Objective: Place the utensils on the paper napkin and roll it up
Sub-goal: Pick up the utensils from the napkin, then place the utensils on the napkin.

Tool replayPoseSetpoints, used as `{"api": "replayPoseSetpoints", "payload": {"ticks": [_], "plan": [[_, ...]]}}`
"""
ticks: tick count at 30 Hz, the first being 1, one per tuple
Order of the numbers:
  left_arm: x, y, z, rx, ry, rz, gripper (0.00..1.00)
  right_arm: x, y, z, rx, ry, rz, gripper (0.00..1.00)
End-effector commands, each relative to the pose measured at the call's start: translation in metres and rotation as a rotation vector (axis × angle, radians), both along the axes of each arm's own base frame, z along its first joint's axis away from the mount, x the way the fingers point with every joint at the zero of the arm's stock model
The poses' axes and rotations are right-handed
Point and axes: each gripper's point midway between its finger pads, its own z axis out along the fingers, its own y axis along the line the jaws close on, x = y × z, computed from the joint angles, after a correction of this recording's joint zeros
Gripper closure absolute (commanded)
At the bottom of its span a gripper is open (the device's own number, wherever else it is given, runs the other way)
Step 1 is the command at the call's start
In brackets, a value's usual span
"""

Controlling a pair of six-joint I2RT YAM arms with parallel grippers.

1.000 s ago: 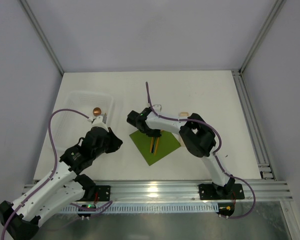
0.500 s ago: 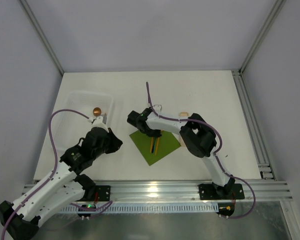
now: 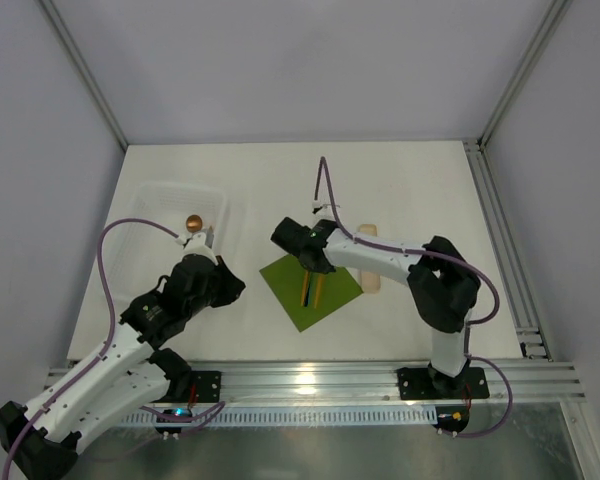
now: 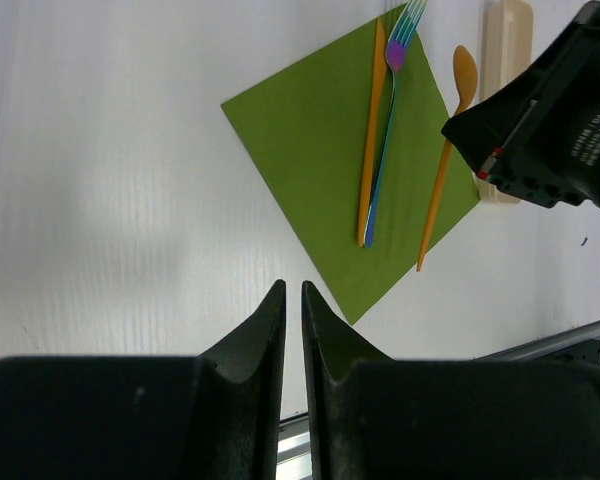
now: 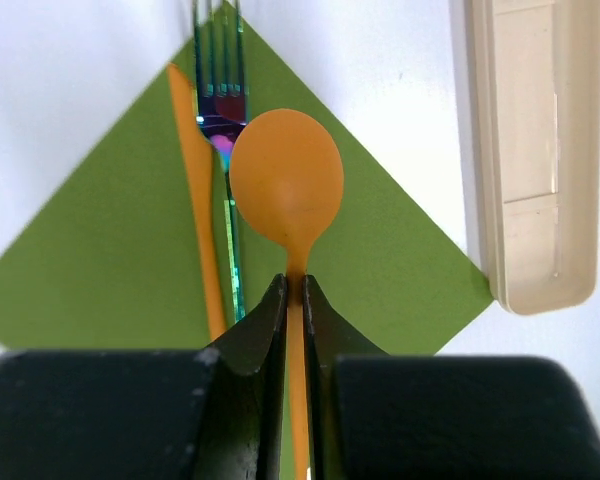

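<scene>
Table (image 3: pixel 420 190): white, inside pale walls.
Paper napkin (image 4: pixel 310 150): olive-green, lying cornerwise mid-table, nearer the near edge.
Utensils: orange knife (image 4: pixel 370 130) and iridescent fork (image 4: pixel 385 140) side by side on it.
Right gripper (image 5: pixel 292 290): pinched on the orange spoon (image 5: pixel 285 190) handle, bowl over the napkin.
Left gripper (image 4: pixel 292 295): jaws nearly together, empty, left of the napkin.

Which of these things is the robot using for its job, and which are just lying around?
For the job: green napkin, orange knife, shiny fork, orange spoon.
Just lying about: beige case, clear tray, round coppery thing.
</scene>
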Motion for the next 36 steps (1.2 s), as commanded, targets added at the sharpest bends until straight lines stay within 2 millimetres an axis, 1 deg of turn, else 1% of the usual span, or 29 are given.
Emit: {"api": "replayPoseSetpoints", "payload": {"ticks": [1, 2, 3, 4, 5, 6, 7, 8, 9, 10, 11, 12, 13, 14, 15, 16, 17, 18, 19, 21, 22, 24, 25, 26, 27, 29, 30, 31, 36], "plan": [[0.001, 0.001, 0.002, 0.007, -0.009, 0.0, 0.88, 0.015, 0.014, 0.032, 0.166, -0.134, 0.018, 0.96], [0.001, 0.0, 0.001, 0.007, -0.005, -0.001, 0.88, 0.015, 0.015, 0.043, 0.217, -0.156, 0.029, 0.96], [0.001, 0.0, 0.002, 0.007, -0.005, -0.003, 0.88, 0.013, 0.016, 0.044, 0.254, -0.157, 0.041, 0.97], [0.001, 0.0, 0.001, 0.01, -0.003, -0.005, 0.88, 0.015, 0.014, 0.036, 0.289, -0.173, 0.054, 0.96], [0.001, 0.0, 0.001, 0.01, -0.003, -0.005, 0.88, 0.016, 0.015, 0.038, 0.329, -0.186, 0.069, 0.96], [0.001, 0.001, 0.001, 0.012, -0.004, -0.002, 0.88, 0.013, 0.019, 0.05, 0.409, -0.207, 0.097, 0.96], [0.0, 0.001, 0.001, 0.012, -0.003, -0.001, 0.88, 0.015, 0.013, 0.041, 0.459, -0.233, 0.106, 0.96], [0.0, 0.001, 0.001, 0.012, -0.004, 0.0, 0.88, 0.014, 0.01, 0.04, 0.504, -0.244, 0.108, 0.96], [0.0, 0.002, 0.001, 0.012, -0.004, 0.002, 0.88, 0.004, -0.003, 0.031, 0.534, -0.246, 0.11, 0.96], [0.001, 0.001, 0.002, 0.012, -0.006, -0.001, 0.88, 0.015, 0.004, 0.044, 0.645, -0.311, 0.127, 0.96], [0.001, 0.002, 0.001, 0.015, -0.004, 0.0, 0.88, 0.014, 0.002, 0.046, 0.69, -0.337, 0.135, 0.96], [0.001, 0.001, 0.002, 0.013, -0.005, -0.001, 0.88, 0.005, -0.009, 0.036, 0.71, -0.341, 0.134, 0.96], [0.001, 0.0, 0.001, 0.012, 0.0, -0.004, 0.88, 0.009, -0.003, 0.049, 0.788, -0.398, 0.161, 0.96], [0.001, -0.001, 0.002, 0.011, -0.003, -0.006, 0.88, 0.01, -0.007, 0.051, 0.808, -0.418, 0.165, 0.96], [0.001, -0.001, 0.001, 0.01, -0.001, -0.008, 0.88, 0.005, -0.011, 0.043, 0.815, -0.417, 0.172, 0.96], [0.001, -0.001, 0.001, 0.01, 0.001, -0.008, 0.88, 0.008, -0.009, 0.054, 0.853, -0.461, 0.187, 0.96], [0.001, -0.001, 0.001, 0.008, 0.002, -0.006, 0.88, 0.006, -0.006, 0.054, 0.875, -0.462, 0.207, 0.96], [0.001, -0.002, 0.001, 0.007, 0.003, -0.008, 0.88, 0.005, -0.01, 0.05, 0.883, -0.465, 0.207, 0.96], [0.002, -0.003, 0.002, 0.004, 0.002, -0.006, 0.88, 0.008, -0.007, 0.054, 0.912, -0.487, 0.218, 0.96], [0.003, -0.002, 0.001, 0.007, 0.002, -0.003, 0.89, 0.007, -0.006, 0.052, 0.94, -0.483, 0.233, 0.96], [0.003, -0.003, 0.002, 0.006, 0.001, -0.005, 0.89, 0.01, -0.004, 0.059, 0.976, -0.508, 0.235, 0.96], [0.003, -0.002, 0.001, 0.007, 0.004, -0.001, 0.89, 0.009, -0.002, 0.051, 1.001, -0.489, 0.244, 0.96], [0.003, -0.003, 0.002, 0.006, 0.002, -0.001, 0.89, 0.013, -0.002, 0.057, 1.031, -0.513, 0.236, 0.96], [0.003, -0.003, 0.002, 0.005, 0.003, 0.0, 0.89, 0.014, -0.001, 0.05, 1.037, -0.5, 0.233, 0.96], [0.004, -0.003, 0.002, 0.006, 0.001, 0.0, 0.89, 0.013, 0.001, 0.048, 1.054, -0.487, 0.241, 0.96], [0.004, -0.003, 0.003, 0.009, 0.001, 0.0, 0.89, 0.02, 0.001, 0.055, 1.102, -0.523, 0.233, 0.96], [0.005, -0.003, 0.002, 0.011, 0.001, 0.002, 0.89, 0.016, 0.005, 0.047, 1.119, -0.485, 0.254, 0.96], [0.005, -0.002, 0.003, 0.013, 0.0, 0.002, 0.89, 0.019, 0.006, 0.051, 1.144, -0.501, 0.251, 0.96], [0.006, -0.001, 0.002, 0.02, 0.0, 0.01, 0.89, 0.023, 0.009, 0.037, 1.162, -0.475, 0.252, 0.96]]}}
